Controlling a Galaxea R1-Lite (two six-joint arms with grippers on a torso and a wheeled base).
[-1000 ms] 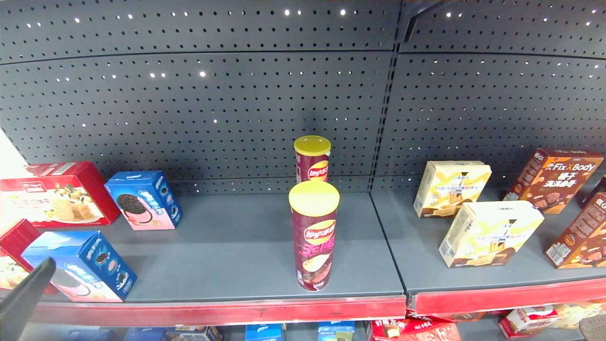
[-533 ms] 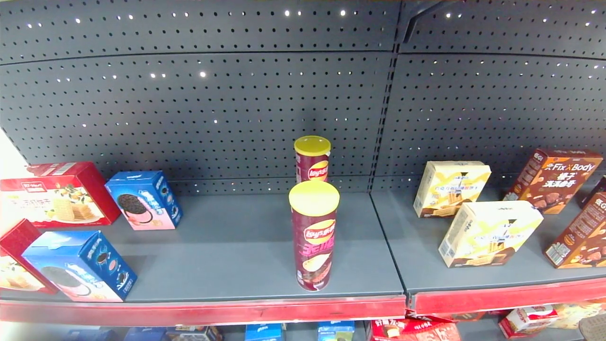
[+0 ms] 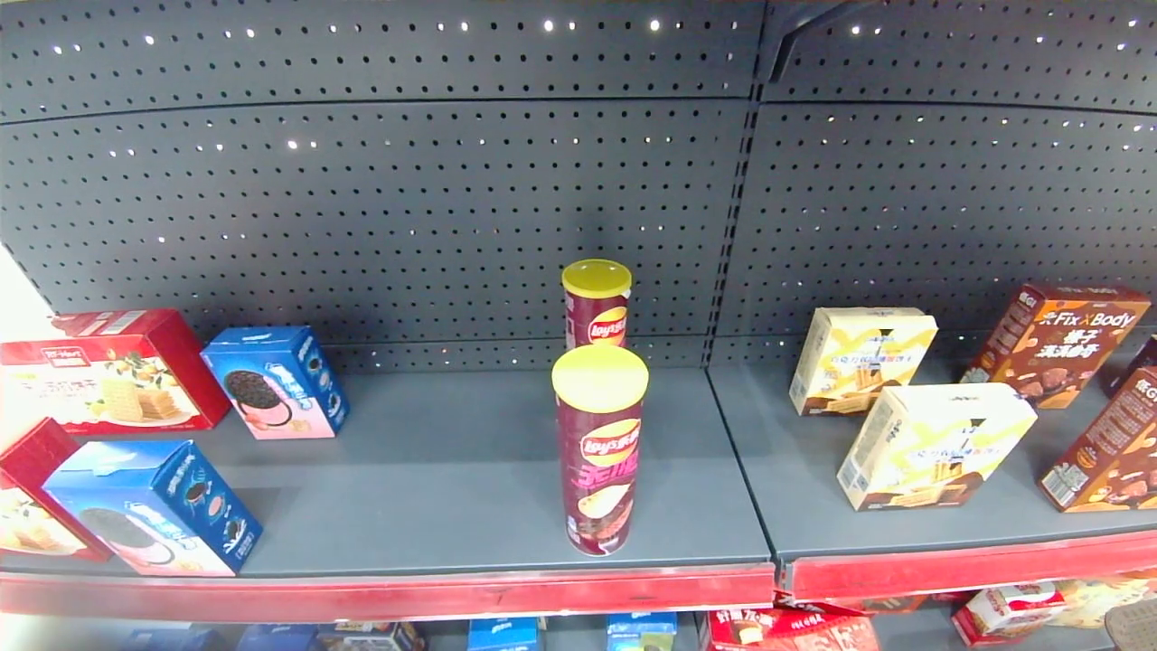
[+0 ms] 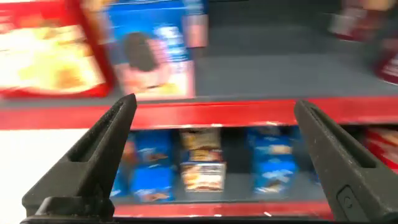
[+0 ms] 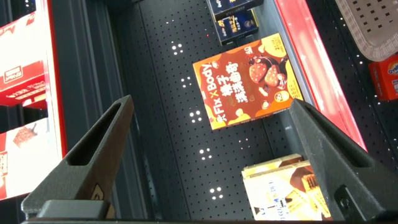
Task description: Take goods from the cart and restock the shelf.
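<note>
2 chip cans stand upright on the grey shelf (image 3: pixel 452 470), in line near its middle: the near can (image 3: pixel 598 452) close to the red front rail (image 3: pixel 407 592), the far can (image 3: pixel 596 303) against the perforated back panel (image 3: pixel 362 208). Both carry yellow lids, and they are apart from each other.

Left of the cans, well apart from them, are 2 blue cookie boxes: the far blue box (image 3: pixel 276 380) toward the back and the near blue box (image 3: pixel 154 506) by the rail. A far red box (image 3: pixel 108 371) lies just left of the far blue one, and a near red box (image 3: pixel 27 493) touches the near blue one at the left edge.

Right of the cans, on the next shelf section, 2 yellow boxes sit tilted, the far yellow box (image 3: pixel 859 357) behind the near yellow box (image 3: pixel 935 443). Farther right are 2 brown boxes, the far brown box (image 3: pixel 1058 330) and the near brown box (image 3: pixel 1107 443).

The left gripper (image 4: pixel 214 106) is level with the red rail, its jaws spread wide and holding nothing; beyond it appear a blue box (image 4: pixel 152 50), a red box (image 4: pixel 43 56) and blurred goods on the lower shelf (image 4: pixel 202 168).

The right gripper (image 5: pixel 211 104) also has its jaws spread and empty, with a brown box (image 5: pixel 249 81) and a yellow box (image 5: pixel 286 190) standing on the shelf in front of the perforated back panel past them.
</note>
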